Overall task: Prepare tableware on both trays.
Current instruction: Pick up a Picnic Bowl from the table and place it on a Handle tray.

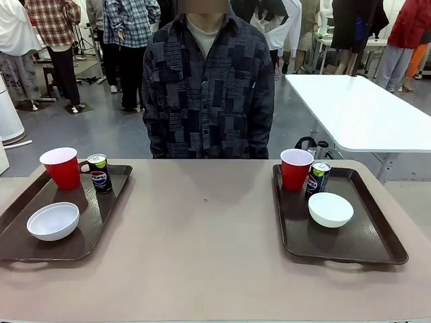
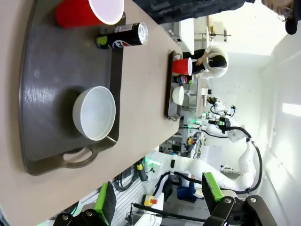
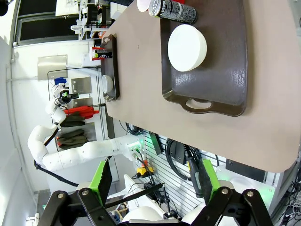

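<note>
Green pads first: on the left wrist view our left gripper stands spread wide with nothing between the fingers, hanging off the near edge of the table. Just beyond it we see the loop handle of the left tray, then the white bowl sitting inside that tray, and farther on the Pepsi can beside the red cup at the far end.

Over on the other side, our right gripper is equally spread and empty, also held back from the table edge. Ahead of it comes the right tray, its bowl next, then its can with a sliver of its cup at the far rim.

From the front we see both sets standing upright, and the person waiting at the far side.

What could go wrong, in our judgement? Any reach for the far pieces passes over a bowl, and a low wrist could shove it. Each can stands just beside its cup, so wide fingers closing on one may knock the other over. The light cups look easy to tip or crush.
</note>
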`<action>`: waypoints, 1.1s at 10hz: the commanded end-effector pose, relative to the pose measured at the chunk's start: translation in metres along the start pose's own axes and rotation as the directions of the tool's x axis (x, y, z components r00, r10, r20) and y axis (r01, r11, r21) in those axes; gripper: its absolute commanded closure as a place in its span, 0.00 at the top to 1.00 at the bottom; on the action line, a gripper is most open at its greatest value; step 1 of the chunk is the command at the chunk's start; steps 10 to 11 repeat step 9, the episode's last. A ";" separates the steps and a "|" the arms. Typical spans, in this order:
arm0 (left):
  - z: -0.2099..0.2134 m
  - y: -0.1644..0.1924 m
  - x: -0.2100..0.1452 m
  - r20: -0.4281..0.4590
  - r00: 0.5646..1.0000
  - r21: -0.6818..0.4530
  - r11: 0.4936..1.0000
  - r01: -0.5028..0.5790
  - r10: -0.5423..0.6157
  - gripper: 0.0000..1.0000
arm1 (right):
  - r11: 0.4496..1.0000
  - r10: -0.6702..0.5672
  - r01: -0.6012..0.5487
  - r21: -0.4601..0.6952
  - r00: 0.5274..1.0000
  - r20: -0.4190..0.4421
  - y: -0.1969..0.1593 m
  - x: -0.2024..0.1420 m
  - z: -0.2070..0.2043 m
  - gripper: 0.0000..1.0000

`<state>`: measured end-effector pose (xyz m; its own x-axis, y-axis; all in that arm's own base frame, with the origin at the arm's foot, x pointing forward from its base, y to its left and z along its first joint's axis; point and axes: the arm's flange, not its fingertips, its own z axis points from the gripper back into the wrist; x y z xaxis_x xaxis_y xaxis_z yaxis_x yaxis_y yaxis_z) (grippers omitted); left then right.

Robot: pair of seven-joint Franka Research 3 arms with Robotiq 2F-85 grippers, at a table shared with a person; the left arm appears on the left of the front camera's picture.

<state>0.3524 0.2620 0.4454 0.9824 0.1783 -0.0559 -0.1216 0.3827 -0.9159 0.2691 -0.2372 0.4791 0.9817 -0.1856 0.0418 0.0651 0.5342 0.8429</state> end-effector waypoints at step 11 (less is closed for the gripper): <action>0.000 0.001 0.000 0.017 1.000 -0.018 1.000 0.001 -0.001 0.97 | 1.000 0.006 -0.006 0.009 1.000 0.000 0.000 -0.002 -0.002 0.96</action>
